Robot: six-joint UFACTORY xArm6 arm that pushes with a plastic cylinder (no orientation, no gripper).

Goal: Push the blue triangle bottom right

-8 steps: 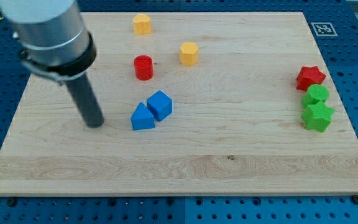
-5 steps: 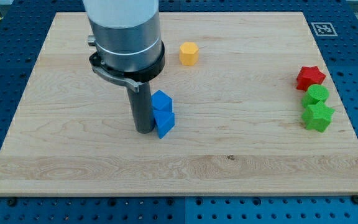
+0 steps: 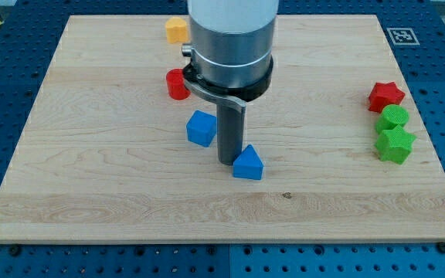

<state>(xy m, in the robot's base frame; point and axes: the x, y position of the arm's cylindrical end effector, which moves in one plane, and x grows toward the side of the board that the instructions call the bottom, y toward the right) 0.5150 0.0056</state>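
Note:
The blue triangle [image 3: 248, 164] lies near the middle of the wooden board [image 3: 91, 193], a little below centre. My tip [image 3: 226, 160] stands right against the triangle's left side, touching it. A blue cube [image 3: 202, 127] sits just to the upper left of my tip, apart from the triangle. The arm's grey body hides the board behind it at the view's top centre.
A red cylinder [image 3: 177, 84] and a yellow block [image 3: 176, 29] show partly to the left of the arm. A red star [image 3: 385, 96], a green block [image 3: 395, 118] and a green star [image 3: 395, 144] stand in a column at the right edge.
My tip has swept from the left to the right, pushing the blue triangle right and slightly down, away from the blue cube. The arm now hides the yellow hexagon block.

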